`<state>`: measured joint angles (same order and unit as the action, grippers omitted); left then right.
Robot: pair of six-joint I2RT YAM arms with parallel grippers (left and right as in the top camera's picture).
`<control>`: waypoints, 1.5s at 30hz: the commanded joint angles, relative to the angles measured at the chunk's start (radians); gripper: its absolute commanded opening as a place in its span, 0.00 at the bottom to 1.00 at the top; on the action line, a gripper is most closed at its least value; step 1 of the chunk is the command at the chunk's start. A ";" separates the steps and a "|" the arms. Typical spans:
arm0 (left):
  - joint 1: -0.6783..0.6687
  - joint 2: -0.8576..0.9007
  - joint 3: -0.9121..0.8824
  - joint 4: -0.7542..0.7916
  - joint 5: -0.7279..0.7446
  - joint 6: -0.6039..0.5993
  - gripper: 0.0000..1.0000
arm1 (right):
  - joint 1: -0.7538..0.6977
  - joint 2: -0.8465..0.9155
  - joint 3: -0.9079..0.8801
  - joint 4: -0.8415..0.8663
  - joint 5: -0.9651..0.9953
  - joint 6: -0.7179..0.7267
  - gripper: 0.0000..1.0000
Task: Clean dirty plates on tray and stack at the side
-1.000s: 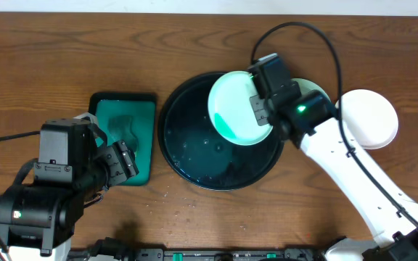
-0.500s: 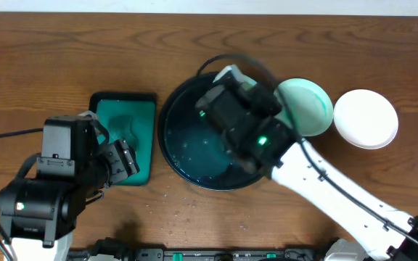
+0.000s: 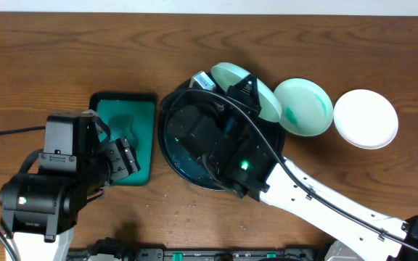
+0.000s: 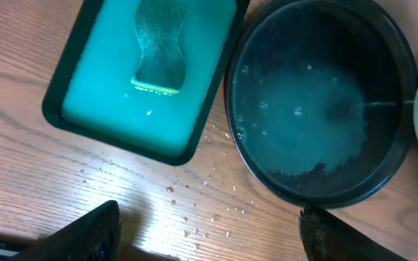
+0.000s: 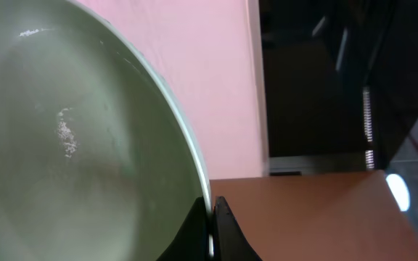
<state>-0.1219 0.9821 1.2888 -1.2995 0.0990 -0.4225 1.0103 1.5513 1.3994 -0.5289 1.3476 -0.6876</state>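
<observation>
Three plates (image 3: 305,107) — two mint, one white — two trays (image 4: 318,109), one sponge (image 4: 160,61).

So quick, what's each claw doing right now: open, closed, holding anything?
Left gripper: open, holding nothing.
Right gripper: shut on the rim of a mint plate.

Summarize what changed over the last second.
The right tool kept its grip on the mint plate, swinging it from flat above the black tray to steeply tilted at the tray's far rim. The other mint plate, white plate and sponge stayed put.
</observation>
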 commanded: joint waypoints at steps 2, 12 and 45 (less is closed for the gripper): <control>-0.004 0.004 -0.010 -0.002 -0.002 -0.009 0.79 | 0.007 0.007 0.023 0.006 0.076 -0.079 0.01; -0.004 0.004 -0.010 -0.002 -0.002 -0.009 0.79 | 0.012 0.017 0.021 0.055 0.004 -0.114 0.01; -0.004 0.004 -0.010 -0.010 -0.002 -0.009 0.79 | -0.054 0.116 0.016 0.024 0.053 0.066 0.01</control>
<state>-0.1219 0.9821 1.2888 -1.3029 0.0990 -0.4225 0.9760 1.6627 1.4017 -0.4934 1.4525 -0.6998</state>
